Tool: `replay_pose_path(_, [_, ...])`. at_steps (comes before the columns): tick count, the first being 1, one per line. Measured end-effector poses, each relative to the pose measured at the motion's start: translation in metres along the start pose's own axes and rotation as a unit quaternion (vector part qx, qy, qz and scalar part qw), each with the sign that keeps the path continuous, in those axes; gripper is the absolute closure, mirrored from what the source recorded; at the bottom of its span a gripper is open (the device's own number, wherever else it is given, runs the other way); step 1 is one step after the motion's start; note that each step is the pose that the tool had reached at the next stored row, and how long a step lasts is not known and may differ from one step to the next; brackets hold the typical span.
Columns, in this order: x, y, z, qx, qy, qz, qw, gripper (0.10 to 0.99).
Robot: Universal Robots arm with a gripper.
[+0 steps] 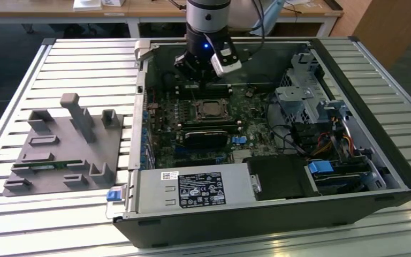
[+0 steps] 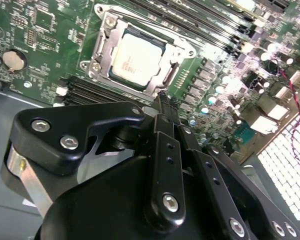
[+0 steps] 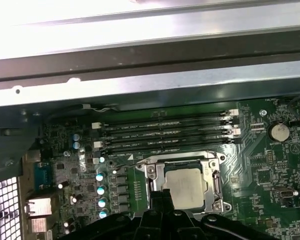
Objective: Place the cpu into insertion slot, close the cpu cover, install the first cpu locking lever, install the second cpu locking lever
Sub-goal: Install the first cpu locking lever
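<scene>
Open black metal computer case (image 1: 263, 225) lying on a pale slatted table (image 1: 84, 59), w/ its green motherboard (image 1: 166, 150) exposed. The small flat square cpu (image 1: 207, 109), pale silvery-grey metal on top, is near the ctr of the exterior view. It is already seated in the insertion slot (image 2: 167, 74): a dark rim of the slot shows round the chip and the pin field is covered. The thin square metal cpu cover (image 2: 106, 37), a frame w/ a cut-out middle, looks to lie down over the chip's edges in both wrist views, prob. to press the chip flat. Whether either locking lever is latched can't be made out. The black two-fingered gripper (image 1: 203, 88) is at upper ctr of the exterior view, just above the socket in the picture, over the long black memory slots (image 3: 165, 132). Its fingers (image 2: 162, 130) appear pressed together w/ nothing between them, tips aimed at the socket's near edge. A narrow closed tip like this prob. suits pushing a thin part, not grasping. A grey moulded fixture block (image 1: 70, 144) stands at the exterior view's left, well apart from the work.
</scene>
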State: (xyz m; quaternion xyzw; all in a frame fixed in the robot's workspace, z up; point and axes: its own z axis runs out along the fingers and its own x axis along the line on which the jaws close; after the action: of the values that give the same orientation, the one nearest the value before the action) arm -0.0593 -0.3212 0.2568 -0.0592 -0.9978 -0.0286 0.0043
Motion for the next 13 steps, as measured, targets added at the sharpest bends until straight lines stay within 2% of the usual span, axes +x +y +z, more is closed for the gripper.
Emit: replay_pose_path(13, [0.0218,-0.0026,0.0002,-0.0002,-0.0003,0.0,1.0,0.98])
